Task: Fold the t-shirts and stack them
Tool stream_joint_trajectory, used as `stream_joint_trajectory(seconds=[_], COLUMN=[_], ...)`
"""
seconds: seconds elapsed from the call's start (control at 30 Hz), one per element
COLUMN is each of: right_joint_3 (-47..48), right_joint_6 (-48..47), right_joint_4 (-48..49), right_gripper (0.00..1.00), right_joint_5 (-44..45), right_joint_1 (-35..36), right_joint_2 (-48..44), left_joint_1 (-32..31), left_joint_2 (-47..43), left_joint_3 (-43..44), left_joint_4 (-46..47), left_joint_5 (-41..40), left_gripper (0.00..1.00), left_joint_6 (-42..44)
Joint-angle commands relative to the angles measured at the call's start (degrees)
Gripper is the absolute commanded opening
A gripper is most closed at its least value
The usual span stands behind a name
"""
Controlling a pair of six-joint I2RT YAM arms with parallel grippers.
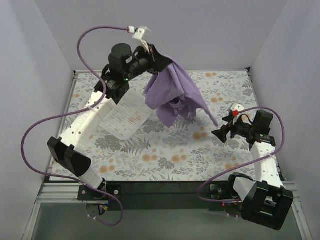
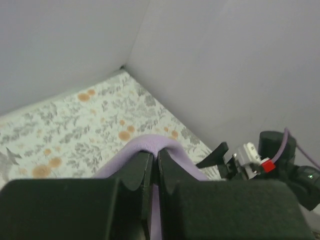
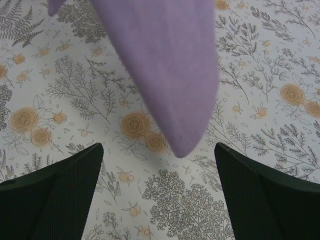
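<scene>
A lavender t-shirt [image 1: 175, 92] hangs bunched in the air over the far middle of the table. My left gripper [image 1: 162, 64] is raised high and shut on its top edge. In the left wrist view the cloth [image 2: 150, 144] humps over the closed gripper [image 2: 156, 156]. My right gripper [image 1: 218, 134] stands open at the right, pointing toward the shirt's trailing lower corner. The right wrist view has that pointed corner [image 3: 170, 75] dangling just ahead of my open gripper [image 3: 158, 148], above the floral tabletop, with nothing between the fingers.
A white lattice basket [image 1: 127, 117] lies on the flower-patterned table [image 1: 165, 155] under the left arm. Grey walls close the table on the left, back and right. The right arm [image 2: 272, 160] shows in the left wrist view.
</scene>
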Motion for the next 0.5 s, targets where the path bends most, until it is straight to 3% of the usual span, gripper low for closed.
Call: stream_joint_trajectory(seconds=[0.0,0.07,0.13,0.2,0.27,0.37,0.4,0.47], right_joint_3=[0.5,0.4,0.3,-0.1,-0.6,-1.4,-1.6,-1.7], right_joint_6=[1.2,1.1,1.0,0.5,-0.2,-1.7,-3.8,-6.5], right_joint_4=[1.2,1.3,1.3,1.2,1.2,0.9,-0.3,-2.4], right_gripper=[0.98,0.98,0.98,0.98,0.98,0.98,0.98,0.98], right_joint_5=[0.5,0.3,0.3,0.5,0.0,-2.3,-4.6,-6.6], right_joint_1=[-0.5,-0.5,-0.5,-0.5,-0.5,-0.5,-0.5,-0.3], right_joint_2=[-0.1,-0.1,-0.2,-0.4,-0.8,-1.3,-1.4,-1.3], left_joint_1=[-1.4,-1.5,-1.9,-3.1,-3.6,-3.6,-3.6,-3.6], left_joint_2=[-3.4,-4.3,-4.5,-5.6,-8.1,-15.5,-19.0,-22.0], left_joint_3=[-10.0,-15.2,-21.6,-25.8,-28.3,-32.2,-34.5,-37.5], left_joint_4=[0.3,1.1,0.6,-1.1,-1.7,-1.6,-2.2,-3.0], left_joint_5=[1.7,4.0,8.2,9.3,7.2,-3.2,-9.9,-16.1], left_gripper=[0.00,0.00,0.31,0.82,0.88,0.96,0.98,0.98], left_joint_6=[0.6,0.9,2.3,4.8,7.8,10.5,10.8,10.0])
